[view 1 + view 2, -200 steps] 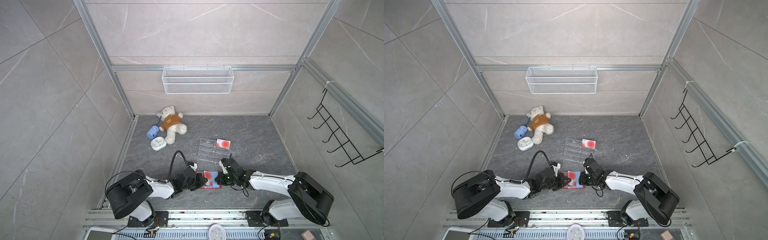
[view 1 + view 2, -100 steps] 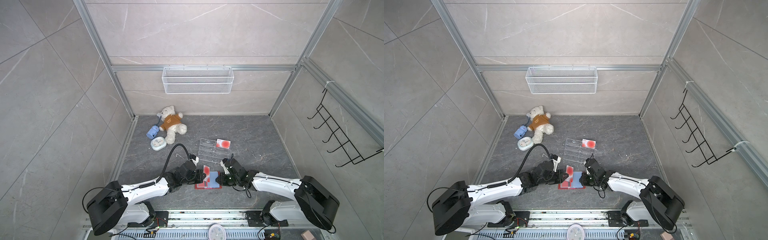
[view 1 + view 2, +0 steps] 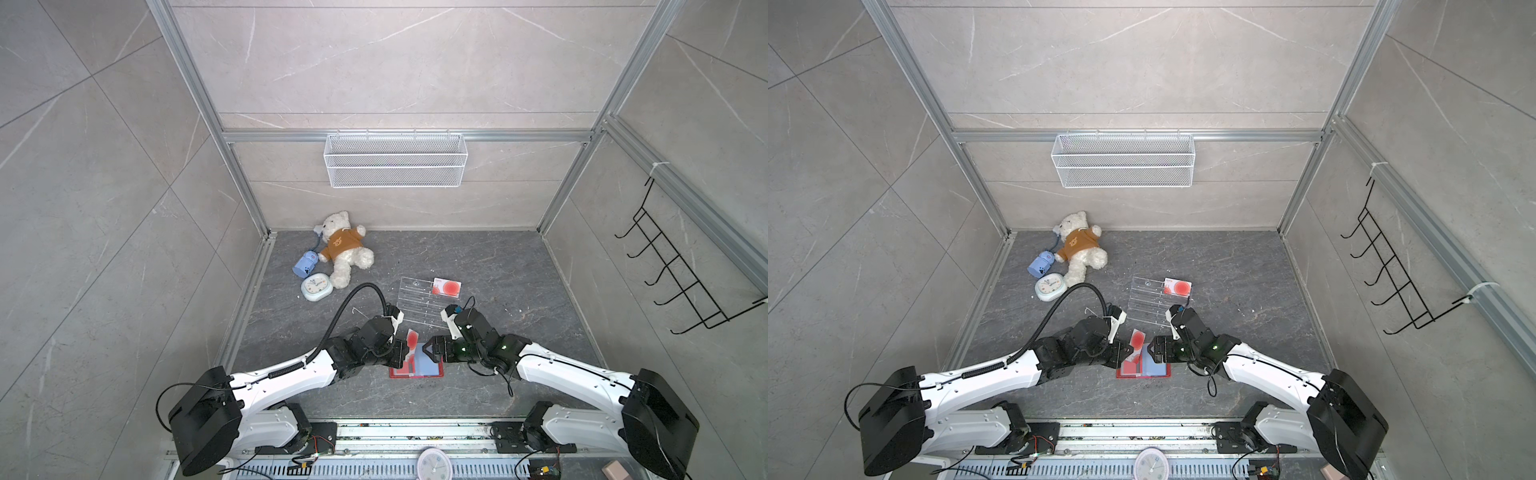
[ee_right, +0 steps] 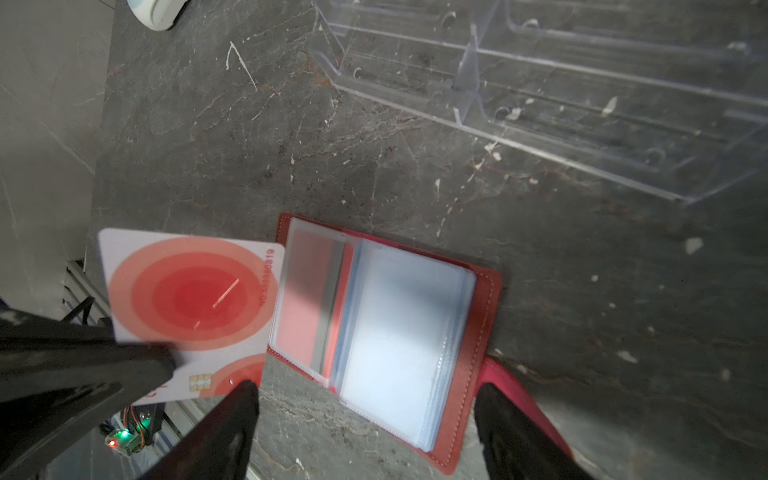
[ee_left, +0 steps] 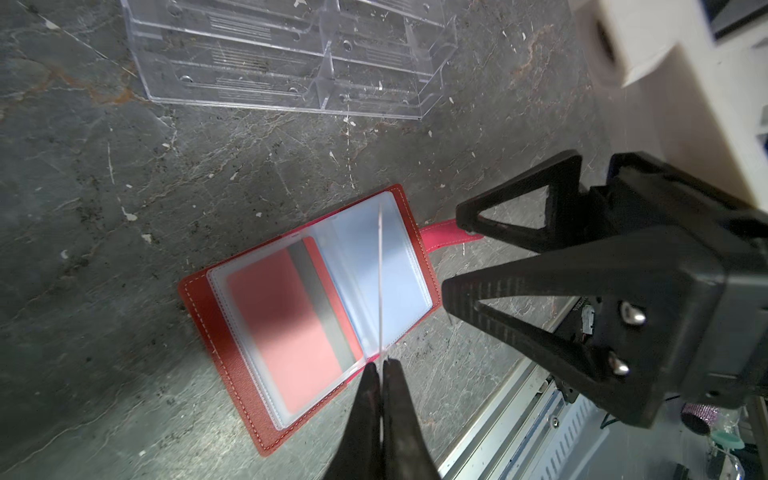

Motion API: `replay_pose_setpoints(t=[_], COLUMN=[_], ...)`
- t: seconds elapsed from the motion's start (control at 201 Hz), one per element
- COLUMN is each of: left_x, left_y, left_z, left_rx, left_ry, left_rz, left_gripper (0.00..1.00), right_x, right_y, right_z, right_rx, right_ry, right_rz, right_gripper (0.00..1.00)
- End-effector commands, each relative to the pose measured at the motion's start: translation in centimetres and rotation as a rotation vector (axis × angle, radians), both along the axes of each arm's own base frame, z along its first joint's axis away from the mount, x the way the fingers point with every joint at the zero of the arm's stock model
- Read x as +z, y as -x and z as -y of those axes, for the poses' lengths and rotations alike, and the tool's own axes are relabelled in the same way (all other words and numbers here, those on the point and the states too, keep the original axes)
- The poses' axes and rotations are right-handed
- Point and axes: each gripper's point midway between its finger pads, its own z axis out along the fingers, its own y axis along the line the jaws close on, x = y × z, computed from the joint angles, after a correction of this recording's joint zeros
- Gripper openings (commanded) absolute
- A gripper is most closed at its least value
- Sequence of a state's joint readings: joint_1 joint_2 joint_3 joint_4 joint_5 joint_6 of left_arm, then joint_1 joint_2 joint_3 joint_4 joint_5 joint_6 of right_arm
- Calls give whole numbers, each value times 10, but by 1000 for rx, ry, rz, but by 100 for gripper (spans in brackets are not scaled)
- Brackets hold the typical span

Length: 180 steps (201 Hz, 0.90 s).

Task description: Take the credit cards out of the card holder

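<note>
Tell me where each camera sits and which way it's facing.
Top views: high overhead, looking down; left gripper and right gripper meet over the card holder.
Left wrist: behind the left gripper, shut on a credit card edge-on; faces the right gripper.
Right wrist: behind the open right gripper, over the card holder.
Both wrist views share the clear rack.

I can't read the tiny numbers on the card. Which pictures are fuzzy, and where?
Right wrist view: the credit card is slightly soft, its red print only partly readable. Left wrist view: the left gripper blurs darkly near the lens, and the sleeved card in the card holder is only slightly hazy. Both top views: sharp, but the cards are tiny.
</note>
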State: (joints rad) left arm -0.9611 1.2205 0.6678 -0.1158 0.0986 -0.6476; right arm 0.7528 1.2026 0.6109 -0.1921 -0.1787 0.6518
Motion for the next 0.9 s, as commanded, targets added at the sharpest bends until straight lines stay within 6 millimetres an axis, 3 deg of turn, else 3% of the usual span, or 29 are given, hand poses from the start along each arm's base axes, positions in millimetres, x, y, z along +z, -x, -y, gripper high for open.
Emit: replay_pose_setpoints(t=[0.0, 0.154, 0.398, 0.891], left_x=[26, 32, 51, 71], left_y=[-1, 0, 5, 32], left_z=[8, 7, 10, 15], left_rx=[-71, -112, -232, -583], left_ry=[31, 2, 2, -75], left_rz=[64, 104, 210, 404], left_gripper=[0, 0, 0, 1], right_x=[12, 21, 42, 92], right_y=[0, 0, 1, 18], right_z=[6, 16, 33, 34], right_rx=[19, 27, 45, 213], right_ry=[35, 67, 112, 76], right_rz=[36, 80, 150, 317], right_gripper=[89, 97, 100, 100])
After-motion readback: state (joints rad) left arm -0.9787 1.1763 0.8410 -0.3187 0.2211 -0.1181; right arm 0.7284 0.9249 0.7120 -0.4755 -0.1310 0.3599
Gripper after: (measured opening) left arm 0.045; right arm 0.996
